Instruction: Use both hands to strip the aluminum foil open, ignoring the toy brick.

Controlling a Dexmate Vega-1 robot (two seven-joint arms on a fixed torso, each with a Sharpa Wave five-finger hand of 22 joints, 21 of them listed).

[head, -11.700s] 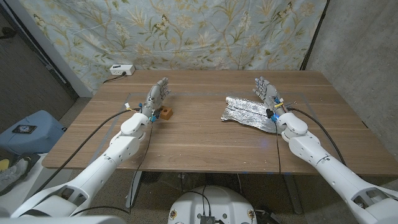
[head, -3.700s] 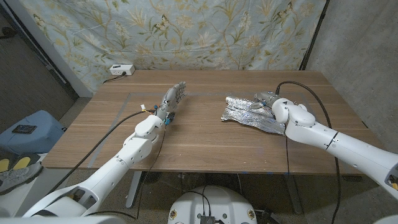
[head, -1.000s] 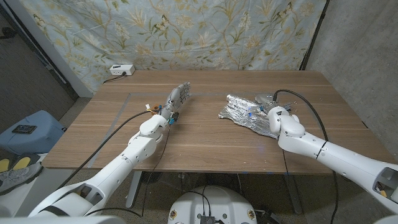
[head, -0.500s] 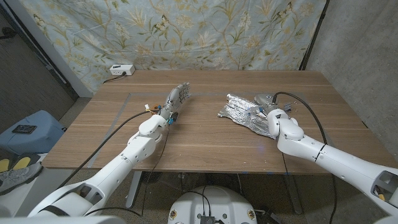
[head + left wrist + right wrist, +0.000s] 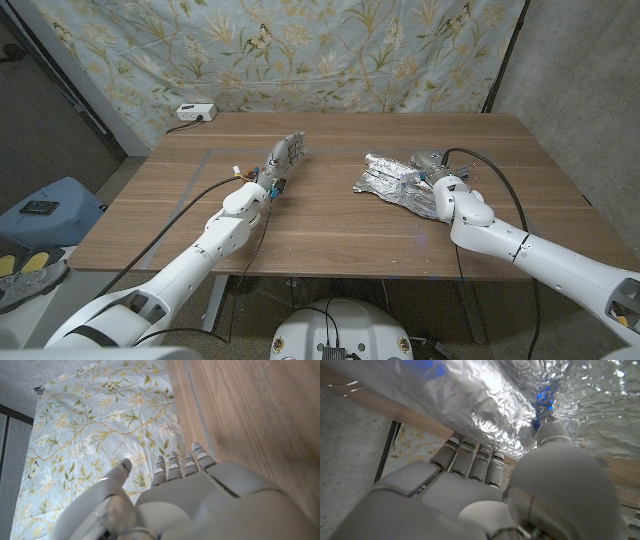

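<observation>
Foil [image 5: 398,181] sat crumpled on the table's right half, long axis running left-right; right hand [image 5: 432,163] already gripped its right edge, while left hand [image 5: 285,155] hovered open, fingers straight, well off to the left.

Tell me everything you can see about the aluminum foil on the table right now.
The aluminum foil is a crinkled, shiny silver sheet, rumpled and partly unrolled, with creased ridges. It lies on the wooden table, on the robot's right side, running slantwise. The right hand is at its far right end; in the right wrist view its fingers tuck under the foil's edge while the thumb presses on top. The left hand is apart from it.
</observation>
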